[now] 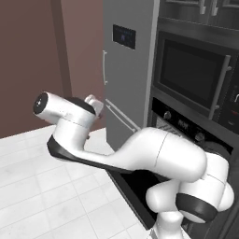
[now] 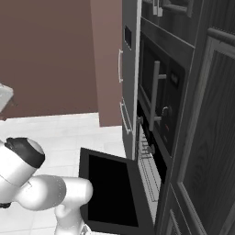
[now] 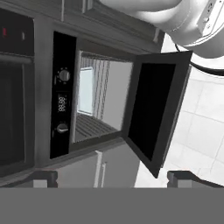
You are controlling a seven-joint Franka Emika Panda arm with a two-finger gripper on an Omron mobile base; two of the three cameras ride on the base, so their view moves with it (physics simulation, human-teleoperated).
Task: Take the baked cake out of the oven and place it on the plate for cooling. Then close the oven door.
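Oven door (image 3: 155, 109) black — oven (image 3: 94, 105) interior grey, walls ribbed.

Oven (image 3: 63, 107) black, two knobs; oven door (image 3: 153, 111) dropped open; wire racks inside, cake indiscernible.

A tall grey refrigerator (image 1: 128, 70) stands beside the dark cabinet column, with a small dark panel (image 1: 124, 36) high on its door and two pale bar handles (image 1: 104, 68) along its edge. To its right, a black microwave (image 1: 196, 74) sits built into the column, its vertical silver handle (image 1: 220, 86) at the right side of its door. Dark wood-grain cabinet doors (image 2: 209, 137) fill the near side in the right base view. A reddish-brown wall (image 2: 50, 55) rises behind, above a floor of white tiles (image 1: 42, 196).
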